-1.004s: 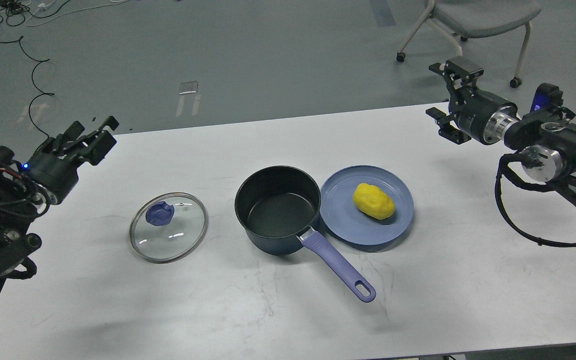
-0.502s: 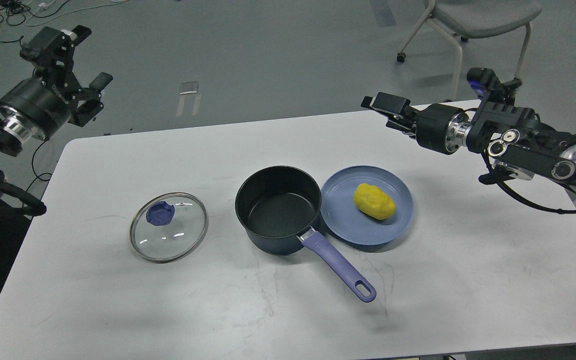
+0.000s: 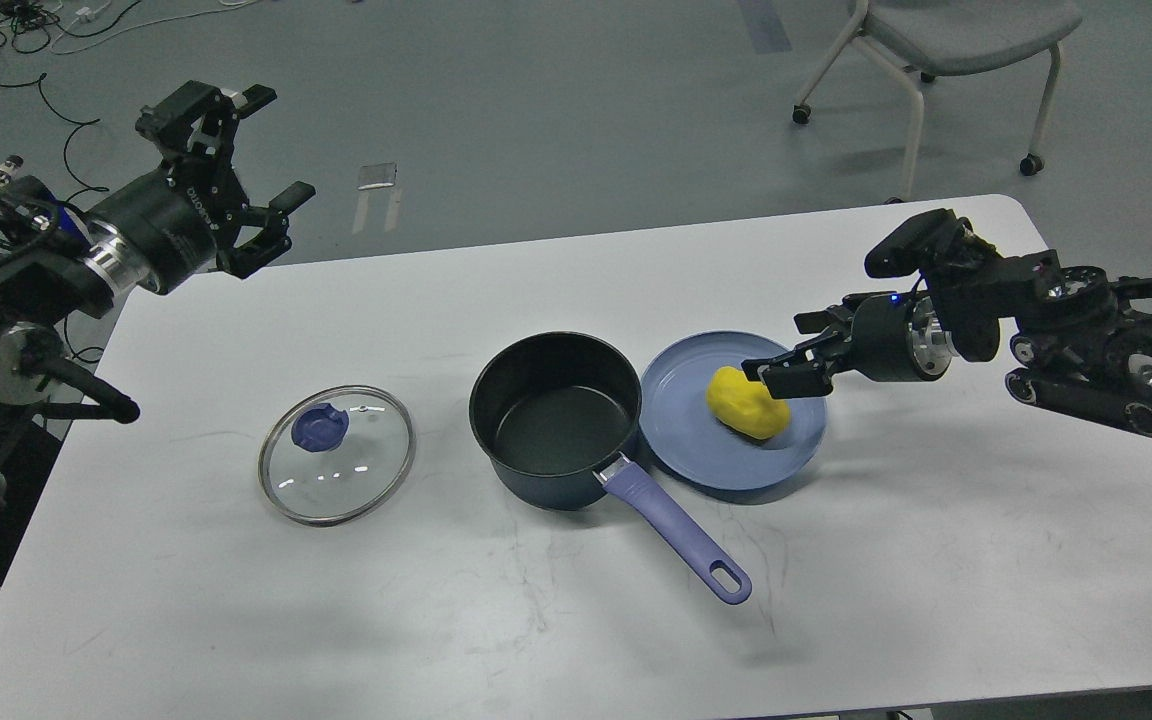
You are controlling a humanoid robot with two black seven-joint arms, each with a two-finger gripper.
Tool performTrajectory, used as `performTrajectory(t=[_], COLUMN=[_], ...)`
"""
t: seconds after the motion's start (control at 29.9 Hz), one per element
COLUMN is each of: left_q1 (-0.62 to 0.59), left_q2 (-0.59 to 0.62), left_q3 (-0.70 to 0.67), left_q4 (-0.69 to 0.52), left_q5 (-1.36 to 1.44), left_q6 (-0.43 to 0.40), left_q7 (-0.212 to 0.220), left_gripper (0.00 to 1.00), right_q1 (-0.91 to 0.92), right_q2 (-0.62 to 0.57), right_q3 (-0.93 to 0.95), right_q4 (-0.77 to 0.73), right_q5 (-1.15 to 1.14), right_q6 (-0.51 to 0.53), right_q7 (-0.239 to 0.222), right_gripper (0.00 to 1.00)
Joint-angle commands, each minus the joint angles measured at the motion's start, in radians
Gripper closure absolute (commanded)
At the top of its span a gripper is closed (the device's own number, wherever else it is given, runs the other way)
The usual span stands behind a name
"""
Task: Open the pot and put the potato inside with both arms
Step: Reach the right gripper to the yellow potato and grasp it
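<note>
The dark pot (image 3: 556,425) with a purple handle (image 3: 681,535) stands uncovered at the table's middle, and nothing is inside it. Its glass lid (image 3: 336,470) with a blue knob lies flat on the table to the pot's left. The yellow potato (image 3: 746,403) lies on a blue plate (image 3: 696,450) touching the pot's right side. My right gripper (image 3: 784,352) is open and low over the plate, with its fingertips at the potato's upper right side. My left gripper (image 3: 276,145) is open and empty, held high beyond the table's far left corner.
The white table (image 3: 936,560) has rounded corners and bare surface in front of the pot. A grey wheeled chair (image 3: 946,40) stands on the floor behind the far right. Cables (image 3: 56,100) lie on the floor at the far left.
My right gripper has come down and left from the far right edge to the potato. My left gripper has risen and moved right to the far left corner. Pot, lid and potato have not moved.
</note>
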Motion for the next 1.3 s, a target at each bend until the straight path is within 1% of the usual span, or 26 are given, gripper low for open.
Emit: performTrajectory(t=[0.0,0.13,0.27,0.47,0.67,0.9,1.1,1.14,1.17,1.27], left_q1=[0.010,0.018,0.024,0.026,0.027,0.042,0.055,0.056,0.056,0.056], left_q2=[0.011,0.014,0.017,0.015,0.017,0.032,0.038,0.038,0.038,0.038], left_q3=[-0.001,-0.001,-0.001,-0.001,0.001,0.001,0.001,0.001,0.001,0.001], left_q4=[0.000,0.000,0.000,-0.001,-0.001,-0.006,-0.006,-0.006,-0.006,-0.006], left_q5=[0.000,0.003,0.006,0.006,0.008,0.008,0.008,0.008,0.008,0.010], left_q6=[0.000,0.000,0.000,0.000,0.000,0.000,0.000,0.000,0.000,0.000], left_q7=[-0.006,-0.008,-0.008,-0.009,-0.009,-0.023,-0.034,-0.035,-0.035,-0.035], left_gripper=[0.02,0.02,0.02,0.02,0.02,0.02,0.02,0.02,0.02,0.02], right_q1=[0.003,0.003,-0.008,-0.066,-0.069,-0.068,-0.071,-0.069,-0.069,-0.068], right_q2=[-0.003,0.000,0.009,0.026,0.061,0.109,0.130,0.133,0.135,0.136], right_q3=[-0.011,-0.009,-0.016,-0.016,-0.014,-0.017,-0.049,-0.061,-0.069,-0.088], right_q4=[0.000,0.000,-0.004,-0.012,-0.013,-0.046,-0.078,-0.084,-0.084,-0.084], right_q5=[-0.048,-0.046,-0.045,0.009,0.023,0.029,0.027,0.027,0.027,0.027], right_q6=[-0.062,-0.063,-0.057,-0.059,-0.059,-0.060,-0.062,-0.062,-0.062,-0.065], right_q7=[0.032,0.028,-0.008,-0.048,-0.050,-0.050,-0.050,-0.047,-0.045,-0.044], right_gripper=[0.01,0.01,0.01,0.01,0.01,0.03,0.13,0.19,0.22,0.26])
